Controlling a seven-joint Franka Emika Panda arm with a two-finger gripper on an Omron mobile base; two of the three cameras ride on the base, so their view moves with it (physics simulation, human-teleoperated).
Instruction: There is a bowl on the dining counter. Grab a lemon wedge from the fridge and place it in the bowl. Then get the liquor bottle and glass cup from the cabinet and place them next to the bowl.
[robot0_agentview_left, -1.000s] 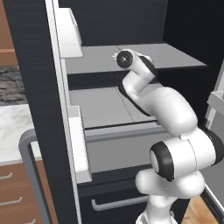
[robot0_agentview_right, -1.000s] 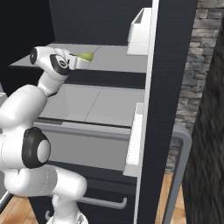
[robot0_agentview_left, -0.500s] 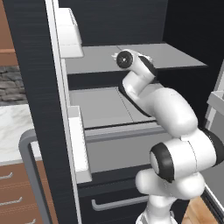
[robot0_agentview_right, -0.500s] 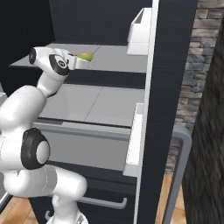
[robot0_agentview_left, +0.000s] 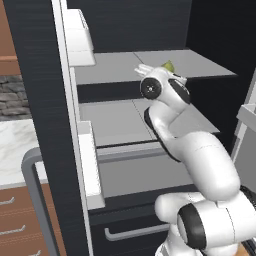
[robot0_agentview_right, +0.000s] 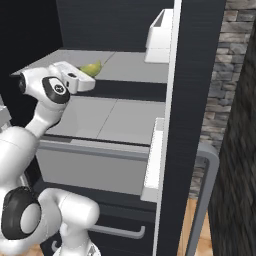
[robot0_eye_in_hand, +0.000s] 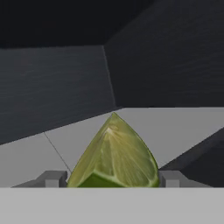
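In the left base view we see the fridge (robot0_agentview_left: 40, 100) standing open, its grey shelves bare, and our white arm reaching up from the lower right to the upper shelf; the lemon wedge (robot0_agentview_left: 169, 66) peeks out as a small yellow-green tip just behind the wrist, held above that shelf. In the right base view the arm rises from the lower left, and the gripper (robot0_agentview_right: 89, 81) points along the same upper shelf, with the lemon wedge (robot0_agentview_right: 91, 68) held right at its end, close to the shelf's front edge; a white door bin sits higher up on the open door. In the hand view the lemon wedge (robot0_eye_in_hand: 114, 155) is held point-up above the grey shelf, directly between our two fingertips (robot0_eye_in_hand: 52, 179), which sit spread wide on either side of it; they touch its flanks, and the wedge is lifted.
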